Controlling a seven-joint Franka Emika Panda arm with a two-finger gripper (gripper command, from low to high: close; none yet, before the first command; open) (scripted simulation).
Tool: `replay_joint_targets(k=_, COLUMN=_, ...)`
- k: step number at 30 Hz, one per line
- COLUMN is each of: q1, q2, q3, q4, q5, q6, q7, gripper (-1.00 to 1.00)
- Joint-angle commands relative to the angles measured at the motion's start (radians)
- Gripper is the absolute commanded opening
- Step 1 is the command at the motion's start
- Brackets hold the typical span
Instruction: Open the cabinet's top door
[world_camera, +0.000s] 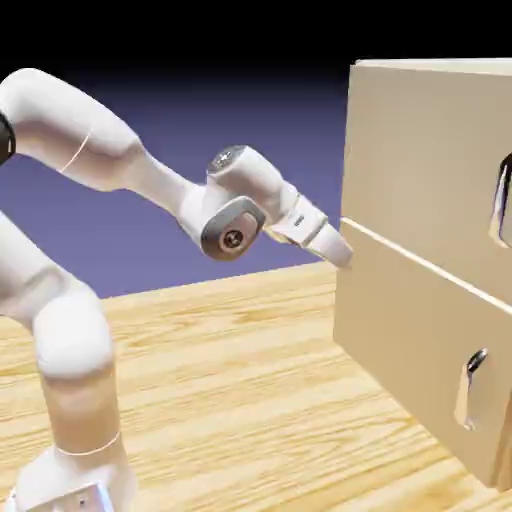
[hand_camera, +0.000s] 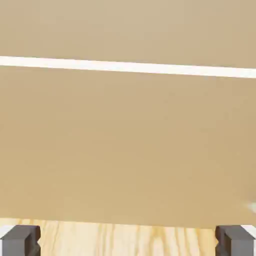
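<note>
The beige cabinet stands at the exterior view's right. Its top door is flush and shut, and its silver bar handle sits at the picture's right edge. My gripper is at the cabinet's left edge, level with the seam between the two panels and far left of that handle. In the hand view my gripper is open with nothing between the two grey fingertips. That view is filled by beige panel, with the pale seam across it and the top door above the seam.
The lower panel carries its own silver handle. A light-wood table runs under the arm and up to the cabinet's foot, and a strip of it shows in the hand view.
</note>
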Motion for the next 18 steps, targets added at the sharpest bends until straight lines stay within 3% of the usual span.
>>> replay_joint_targets(k=1, q1=0.019, q2=-0.008, q3=-0.022, q4=0.013, q5=-0.044, q6=0.001, q7=0.027, gripper=0.0)
replay_joint_targets(k=18, q1=0.35, q2=-0.149, q3=-0.392, q4=0.241, q5=-0.783, q6=0.009, q7=0.494, gripper=0.0)
